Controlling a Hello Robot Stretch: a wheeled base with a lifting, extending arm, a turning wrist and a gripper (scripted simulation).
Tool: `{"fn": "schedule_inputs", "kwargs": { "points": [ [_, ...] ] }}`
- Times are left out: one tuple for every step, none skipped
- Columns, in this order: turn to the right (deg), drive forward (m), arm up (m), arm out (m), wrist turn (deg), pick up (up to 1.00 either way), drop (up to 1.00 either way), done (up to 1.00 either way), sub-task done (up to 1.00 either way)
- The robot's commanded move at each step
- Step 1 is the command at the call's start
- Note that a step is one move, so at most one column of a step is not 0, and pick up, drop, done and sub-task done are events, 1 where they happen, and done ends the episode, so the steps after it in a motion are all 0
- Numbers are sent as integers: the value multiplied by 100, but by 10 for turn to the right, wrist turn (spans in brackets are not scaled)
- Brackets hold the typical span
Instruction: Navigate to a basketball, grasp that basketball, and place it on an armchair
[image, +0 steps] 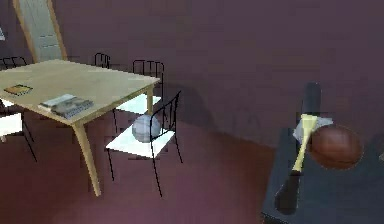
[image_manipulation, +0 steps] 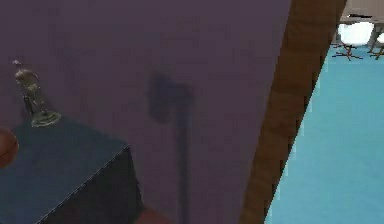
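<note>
Nearest me, at the forward view's lower right, the brown-orange basketball (image: 337, 147) sits on a dark low cabinet (image: 345, 198), just beside a tall dark and pale-yellow thing standing on the same top. In the arm side view a small statuette (image_manipulation: 36, 100) stands on a dark top. Farther off is a wooden table (image: 95, 85) with books (image: 66, 104) on it and black wire chairs around it, one chair (image: 165, 120) bearing a grey ball (image: 147, 127), with the purple wall (image: 240, 50) and a pale door (image: 40, 30) behind. I cannot tell how the gripper is set.
</note>
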Motion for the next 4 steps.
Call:
{"fn": "schedule_inputs", "kwargs": {
  "points": [
    [0,65,0,0,0,0,0,0,0],
    [90,0,0,0,0,0,0,0,0],
    [0,30,0,0,0,0,0,0,0],
    [0,0,50,0,0,0,0,0,0]
  ]
}}
